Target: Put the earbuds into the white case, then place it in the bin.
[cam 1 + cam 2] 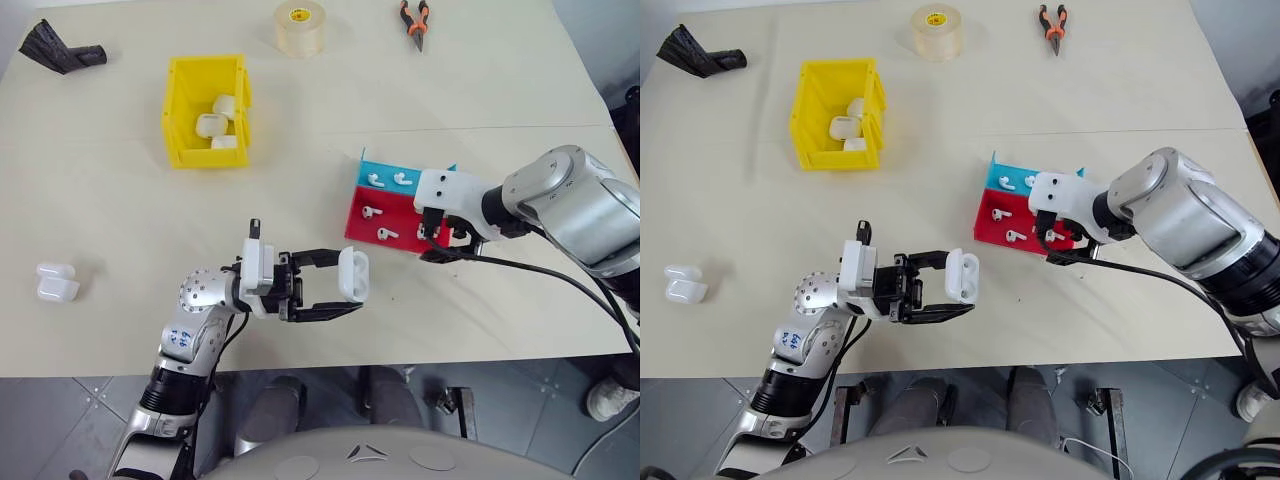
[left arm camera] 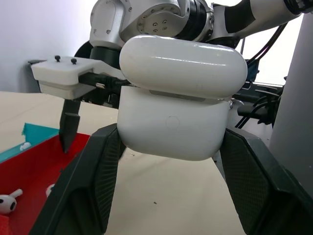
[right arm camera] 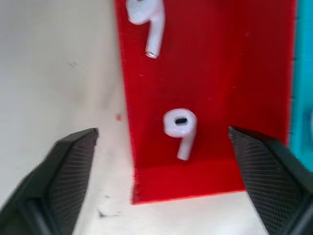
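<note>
Right wrist view shows the right gripper (image 3: 161,161) spread wide over a tiny, slippery earbud (image 3: 180,128) best pinched by its round head, while the left gripper (image 1: 340,293) squeezes the smooth white case (image 1: 353,276).

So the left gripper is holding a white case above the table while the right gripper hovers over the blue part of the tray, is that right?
Not quite: the right gripper hovers over the red part of the tray, as the right wrist view shows, with an earbud between its open fingers. The left gripper does hold a white case above the table.
</note>
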You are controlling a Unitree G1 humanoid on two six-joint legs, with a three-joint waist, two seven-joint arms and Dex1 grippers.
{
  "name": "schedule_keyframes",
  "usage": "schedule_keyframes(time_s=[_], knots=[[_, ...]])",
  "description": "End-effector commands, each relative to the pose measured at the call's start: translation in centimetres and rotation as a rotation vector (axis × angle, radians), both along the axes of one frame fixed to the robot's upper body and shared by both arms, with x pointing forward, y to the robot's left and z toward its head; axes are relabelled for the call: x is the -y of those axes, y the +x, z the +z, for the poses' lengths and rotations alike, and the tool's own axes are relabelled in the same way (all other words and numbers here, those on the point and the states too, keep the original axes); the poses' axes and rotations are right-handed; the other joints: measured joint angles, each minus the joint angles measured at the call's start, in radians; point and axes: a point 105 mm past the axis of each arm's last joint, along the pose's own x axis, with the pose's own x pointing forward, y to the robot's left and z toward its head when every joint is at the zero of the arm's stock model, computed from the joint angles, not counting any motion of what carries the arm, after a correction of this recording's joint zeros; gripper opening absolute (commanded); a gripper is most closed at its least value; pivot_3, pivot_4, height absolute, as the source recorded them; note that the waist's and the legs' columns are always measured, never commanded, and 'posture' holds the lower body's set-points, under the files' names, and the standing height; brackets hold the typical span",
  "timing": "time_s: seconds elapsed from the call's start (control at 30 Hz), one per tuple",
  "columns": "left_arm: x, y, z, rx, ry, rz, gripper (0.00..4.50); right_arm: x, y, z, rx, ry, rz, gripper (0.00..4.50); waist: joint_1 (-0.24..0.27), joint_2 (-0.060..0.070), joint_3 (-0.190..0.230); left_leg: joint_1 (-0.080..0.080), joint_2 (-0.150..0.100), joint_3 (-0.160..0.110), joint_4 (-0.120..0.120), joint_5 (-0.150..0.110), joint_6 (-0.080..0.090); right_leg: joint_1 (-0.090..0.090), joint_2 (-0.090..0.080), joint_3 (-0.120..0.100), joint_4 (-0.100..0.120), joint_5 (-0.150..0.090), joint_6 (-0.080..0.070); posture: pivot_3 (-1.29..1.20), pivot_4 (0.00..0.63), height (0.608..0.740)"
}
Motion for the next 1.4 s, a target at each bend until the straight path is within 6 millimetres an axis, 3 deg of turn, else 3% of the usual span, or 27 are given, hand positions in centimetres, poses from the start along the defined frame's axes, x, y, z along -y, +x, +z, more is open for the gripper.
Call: schedule_keyframes(time_s=[0.03,0.57,0.67,0.73,1.4], knots=[[-0.2,-0.6,1.0,0.03,-0.024,-0.011,2.72,-0.4,0.1,0.3,0.012,-0.001,0.031,3.31,0.0,0.0,0.0,0.0,0.0,0.0,0.0,0.0,0.0,0.0,0.0,0.0,0.0,0.0,0.0,0.0,0.15,0.74],[-0.5,-1.0,0.9,0.015,-0.023,0.006,2.72,-0.2,1.2,0.2,0.022,-0.055,0.095,3.31,0.0,0.0,0.0,-0.001,0.0,0.0,0.0,0.0,0.0,0.0,0.0,0.0,0.0,0.0,0.0,0.0,0.15,0.74],[-0.5,-1.0,0.9,0.013,-0.024,0.007,2.72,-0.3,1.2,0.1,0.02,-0.058,0.102,2.72,-0.001,0.0,0.0,-0.001,0.0,0.0,0.0,0.0,0.0,0.0,0.0,0.0,0.0,0.0,0.0,0.0,0.15,0.74],[-0.5,-1.0,0.9,0.012,-0.024,0.008,2.72,-0.4,1.2,0.0,0.018,-0.058,0.105,2.09,-0.001,0.0,0.0,-0.001,0.0,0.0,0.0,0.0,0.0,0.0,0.0,0.0,0.0,0.0,0.0,0.0,0.15,0.74],[-0.7,-1.1,0.9,0.002,-0.03,0.01,2.72,0.2,0.4,-0.3,0.011,-0.131,0.232,2.09,0.0,0.0,0.0,-0.001,0.0,0.0,0.0,0.0,0.0,0.0,0.0,0.0,0.0,0.0,0.0,0.0,0.15,0.74]])
